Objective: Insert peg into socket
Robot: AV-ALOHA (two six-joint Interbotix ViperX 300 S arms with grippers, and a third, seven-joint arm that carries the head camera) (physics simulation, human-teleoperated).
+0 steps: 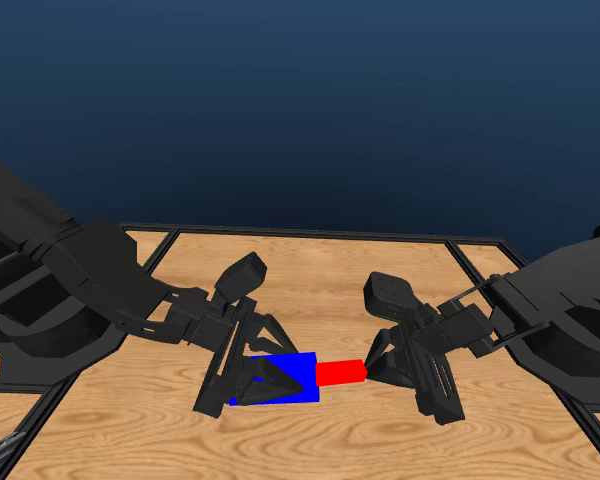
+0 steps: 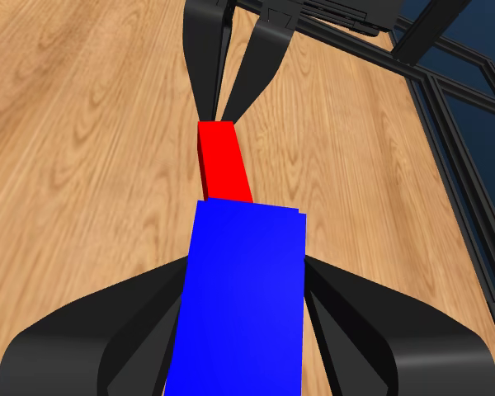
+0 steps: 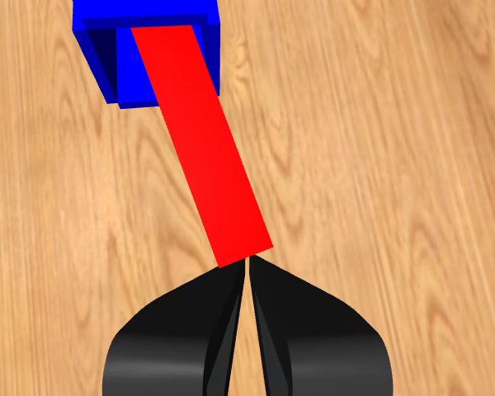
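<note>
The blue socket hangs just above the table's middle, with my left gripper shut on its sides. From its open end the red peg sticks out toward the right, its other end inside the socket. My right gripper is shut on nothing, its fingertips at the peg's outer tip. The left wrist view shows the socket between my fingers and the peg running to the right gripper's tips. In the right wrist view the peg slants into the socket's hollow.
The wooden table lies beneath both grippers, bordered by a black frame at the back and sides. Both arms' bulky bodies fill the lower left and right of the head view.
</note>
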